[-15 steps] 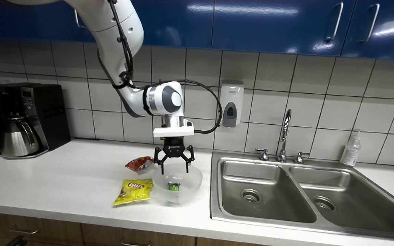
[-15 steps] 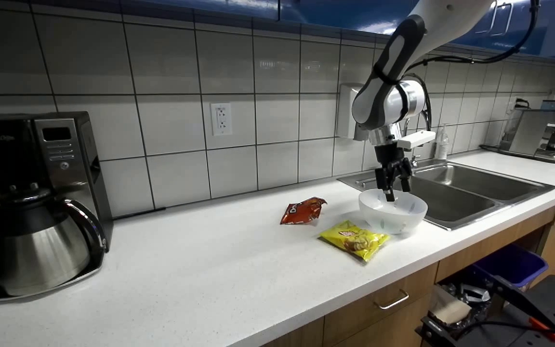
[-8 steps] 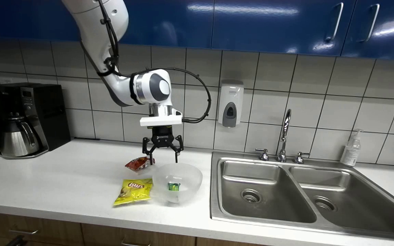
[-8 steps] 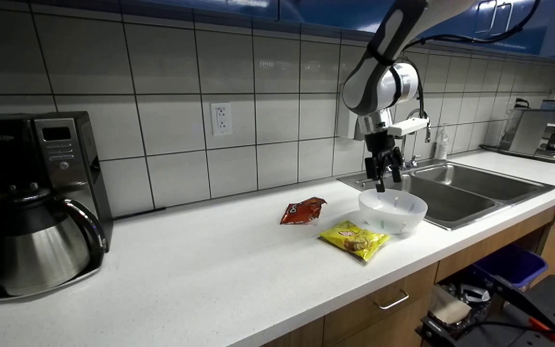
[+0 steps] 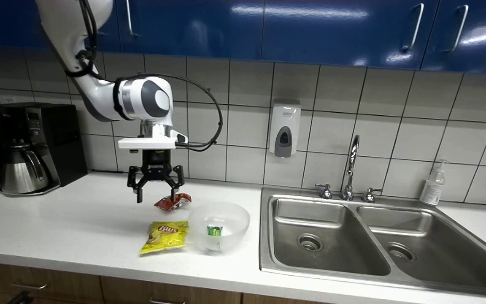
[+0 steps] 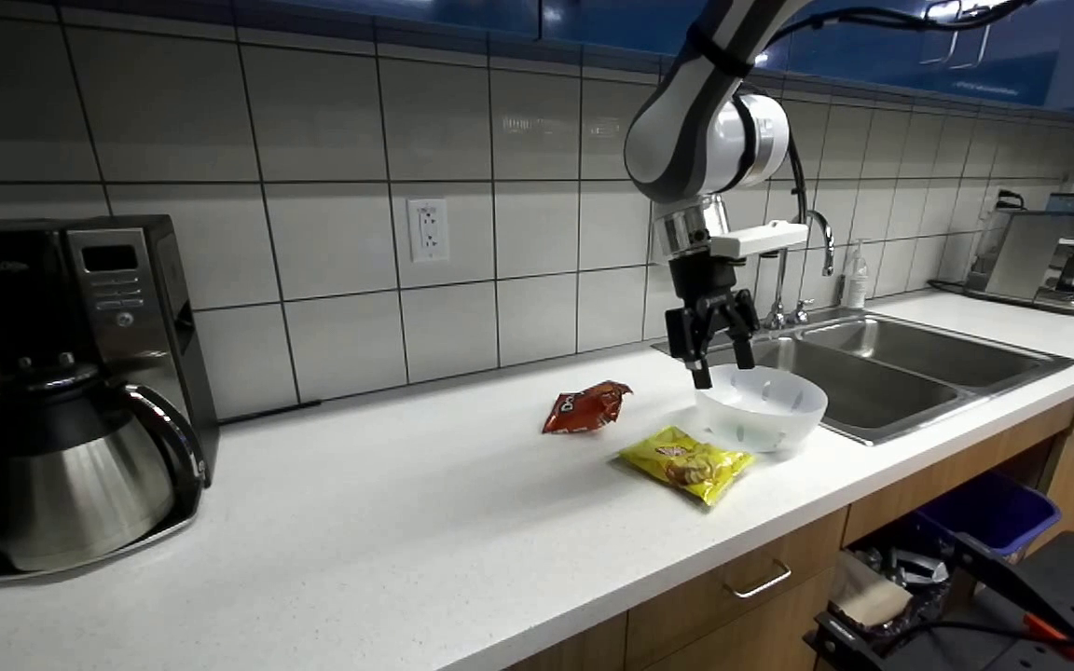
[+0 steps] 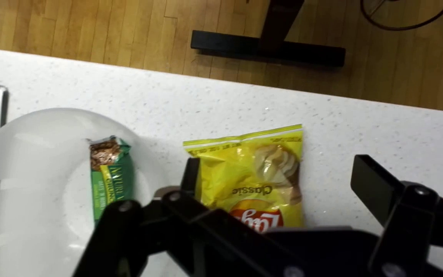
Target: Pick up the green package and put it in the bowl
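The green package (image 5: 214,231) lies inside the translucent whitish bowl (image 5: 235,223) in an exterior view. In the wrist view the green package (image 7: 112,184) rests in the bowl (image 7: 25,154) at the left, its lower end hidden by a gripper finger. In an exterior view the bowl (image 6: 779,424) stands beside the yellow bag, and only a faint green patch shows through its wall. My gripper (image 5: 157,198) is open and empty, above the counter to the side of the bowl. The open gripper also shows in an exterior view (image 6: 723,373) and in the wrist view (image 7: 277,169).
A yellow chip bag (image 5: 165,236) lies beside the bowl, and under the gripper in the wrist view (image 7: 252,173). A red packet (image 5: 173,202) lies behind it. A double sink (image 5: 331,236) is on the bowl's far side. A coffee maker (image 6: 80,391) stands on the counter.
My open gripper has moved away from above the bowl, to the left in both exterior views, and rose a little at first. The bowl, green package and bags have not moved.
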Robot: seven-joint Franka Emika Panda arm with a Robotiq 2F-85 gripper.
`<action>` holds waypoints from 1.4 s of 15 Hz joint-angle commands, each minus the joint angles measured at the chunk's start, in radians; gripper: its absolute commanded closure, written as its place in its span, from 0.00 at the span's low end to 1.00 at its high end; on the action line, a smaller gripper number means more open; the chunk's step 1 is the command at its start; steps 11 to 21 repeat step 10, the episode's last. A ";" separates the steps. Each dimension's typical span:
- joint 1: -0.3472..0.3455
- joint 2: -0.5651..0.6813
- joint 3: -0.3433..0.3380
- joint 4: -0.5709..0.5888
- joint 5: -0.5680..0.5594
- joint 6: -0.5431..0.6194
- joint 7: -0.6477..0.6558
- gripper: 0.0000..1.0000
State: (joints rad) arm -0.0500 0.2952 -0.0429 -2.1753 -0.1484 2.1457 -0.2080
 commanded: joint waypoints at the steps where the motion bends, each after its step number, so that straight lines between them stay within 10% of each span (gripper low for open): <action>1: 0.027 -0.138 0.036 -0.147 0.052 -0.002 0.055 0.00; 8: 0.094 -0.315 0.087 -0.313 0.100 -0.039 0.101 0.00; 21: 0.089 -0.255 0.079 -0.274 0.090 -0.017 0.075 0.00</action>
